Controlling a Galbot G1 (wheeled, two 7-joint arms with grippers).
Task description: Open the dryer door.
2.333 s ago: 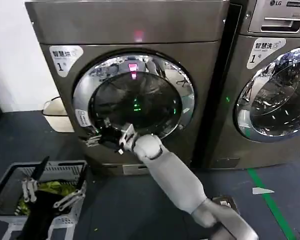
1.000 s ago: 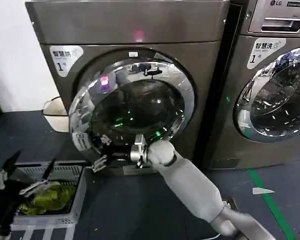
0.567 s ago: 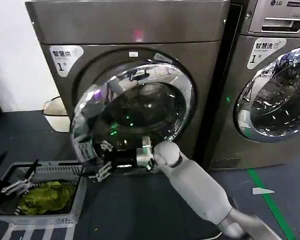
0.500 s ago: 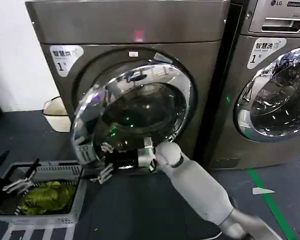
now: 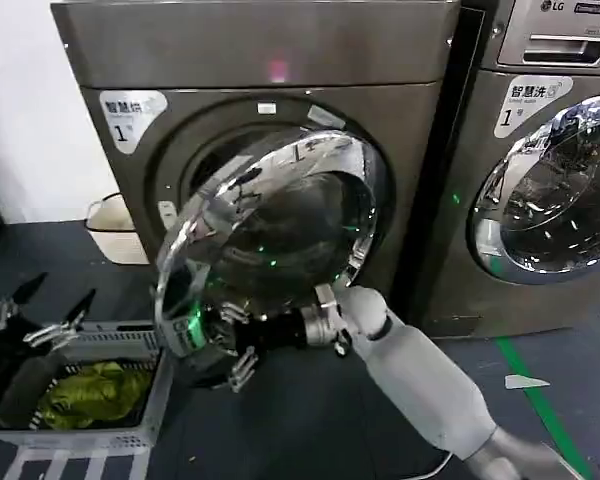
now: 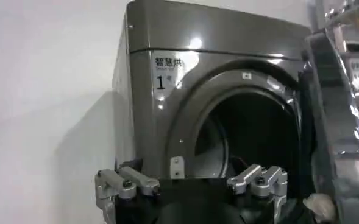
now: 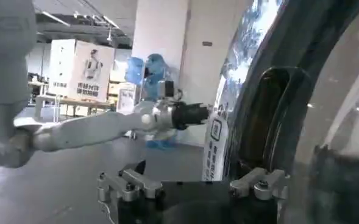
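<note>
Dark floor, steel dryer front. Dryer door (image 5: 270, 235) partly swung out. Right claw (image 5: 232, 345) spread at its lower left rim; advisable: sweep wide along hinge arc. Left claw (image 5: 40, 315) spread, idle, far left.

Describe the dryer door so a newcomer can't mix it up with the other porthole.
Two steel front-loaders stand side by side; take the machine on the robot's left, beside the white wall. Its dryer door is the round chrome-ringed porthole with dark glass. Unlike the LG machine's shut door, it is ajar, the right gripper at its lower edge.
</note>
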